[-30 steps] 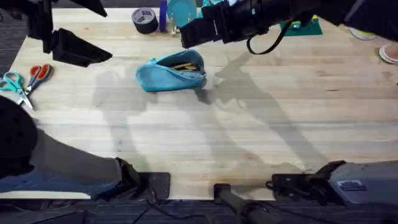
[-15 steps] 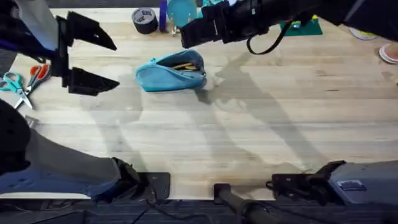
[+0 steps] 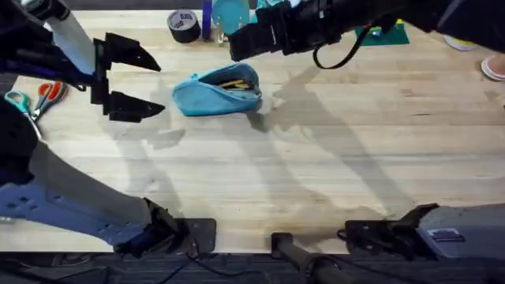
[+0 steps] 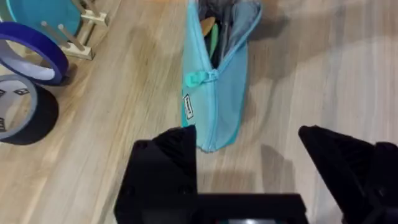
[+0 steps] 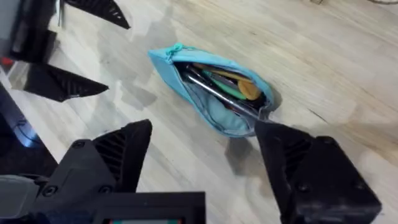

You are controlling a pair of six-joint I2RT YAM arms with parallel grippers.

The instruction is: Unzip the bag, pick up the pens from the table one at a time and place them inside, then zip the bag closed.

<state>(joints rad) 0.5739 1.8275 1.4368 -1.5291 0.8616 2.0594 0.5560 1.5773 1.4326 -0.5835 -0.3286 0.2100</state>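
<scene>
The left pincer point(image 3: 136, 79) hangs above the worktop point(image 3: 316, 166) with its two black fingers spread wide and nothing between them. From its own wrist camera the fingers point(image 4: 163, 168) frame the near end of the bag point(image 4: 217, 81), which lies just ahead of the tips without touching them.

The right pincer point(image 5: 205, 155) is also wide open and empty. It is held over the worktop with the bag point(image 5: 214, 93) lying just beyond its fingertips, apart from them. In the overhead view this pincer point(image 3: 241, 43) sits just past the far edge of the bag, on the side away from the arm bases.

The bag point(image 3: 217, 91) is a light blue fabric pouch lying on its side on the wood, between the two pincers. Its zipper stands open along most of its length, and the mouth gapes toward the right pincer. Inside, slim dark and silvery shafts lie lengthwise among green and tan-orange items; which of them are the pens cannot be told. The zipper pull point(image 4: 198, 78) sits partway along the edge nearer the left pincer, with a small white label below it.
</scene>
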